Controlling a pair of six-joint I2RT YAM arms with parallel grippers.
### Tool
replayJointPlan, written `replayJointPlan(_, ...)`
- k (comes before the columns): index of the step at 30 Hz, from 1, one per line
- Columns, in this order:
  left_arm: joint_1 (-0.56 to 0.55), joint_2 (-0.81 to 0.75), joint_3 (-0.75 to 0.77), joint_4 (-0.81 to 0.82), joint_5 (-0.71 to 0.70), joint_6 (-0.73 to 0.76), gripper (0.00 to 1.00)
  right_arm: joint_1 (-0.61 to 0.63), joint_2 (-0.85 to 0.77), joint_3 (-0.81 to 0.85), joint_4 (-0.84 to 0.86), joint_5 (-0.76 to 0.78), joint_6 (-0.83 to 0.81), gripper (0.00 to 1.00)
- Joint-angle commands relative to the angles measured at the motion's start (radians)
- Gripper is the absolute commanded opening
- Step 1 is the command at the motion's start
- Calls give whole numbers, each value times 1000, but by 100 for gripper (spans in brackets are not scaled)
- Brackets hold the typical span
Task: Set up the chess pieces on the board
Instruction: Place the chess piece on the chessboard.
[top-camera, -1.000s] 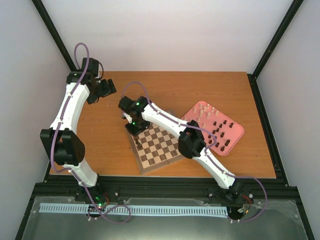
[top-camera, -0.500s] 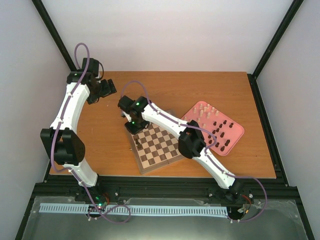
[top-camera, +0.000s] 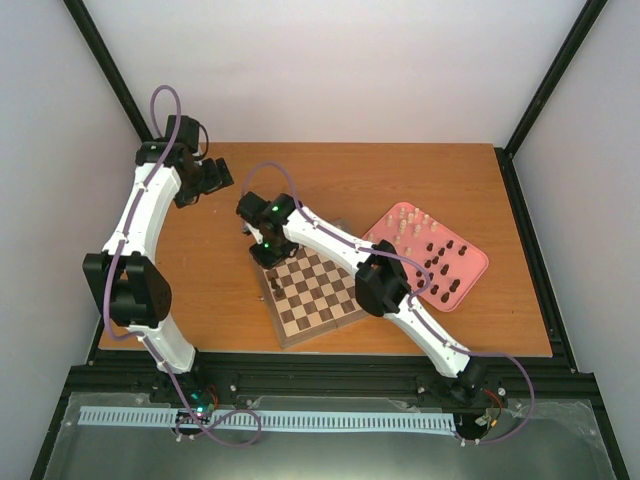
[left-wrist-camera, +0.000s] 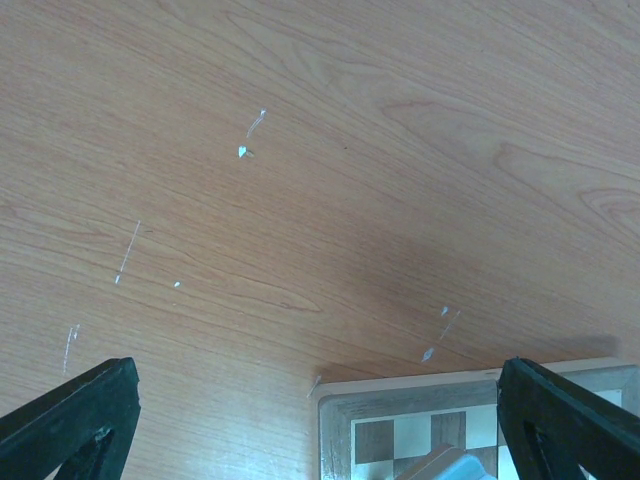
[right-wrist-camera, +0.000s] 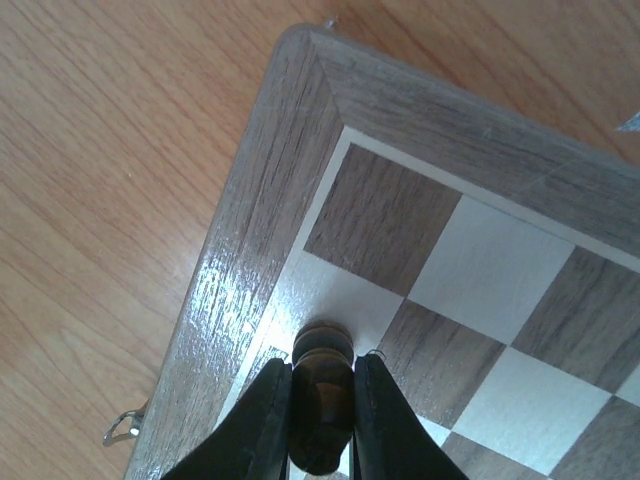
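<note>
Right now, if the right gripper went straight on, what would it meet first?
Likely the board, a pale square by its corner; the dark piece in the right gripper would touch first. Height unclear.

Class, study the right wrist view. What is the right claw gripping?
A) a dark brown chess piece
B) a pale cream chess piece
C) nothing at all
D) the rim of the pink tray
A: the right claw is shut on a dark brown chess piece, both fingers pressed against its sides, above a corner of the board.
</note>
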Motion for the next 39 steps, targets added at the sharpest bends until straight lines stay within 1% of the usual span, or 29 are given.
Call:
replayJointPlan(1, -3, 13, 48, -10, -8, 8, 100, -11, 36, 29, 21, 3, -8, 3)
replayJointPlan(12, -4, 37, 68, -18, -4, 8, 100, -19, 36, 30, 21, -4, -16, 4)
replayJointPlan(16, -3, 43, 73, -19, -3, 7, 100, -19, 24, 16, 7, -11, -22, 8)
replayJointPlan(21, -3, 45, 73, -19, -3, 6, 100, -14, 12, 4, -1, -13, -27, 9)
replayJointPlan(27, -4, 41, 70, -21, -4, 8, 100, -6, 5, -1, -3, -23, -32, 13)
replayJointPlan(34, -3, 41, 66, -19, -2, 8, 100, 2, -7, -14, -1, -38, -44, 24)
replayJointPlan(39, -3, 37, 62, -20, 0, 6, 100, 7, -10, -17, -2, -47, -48, 29)
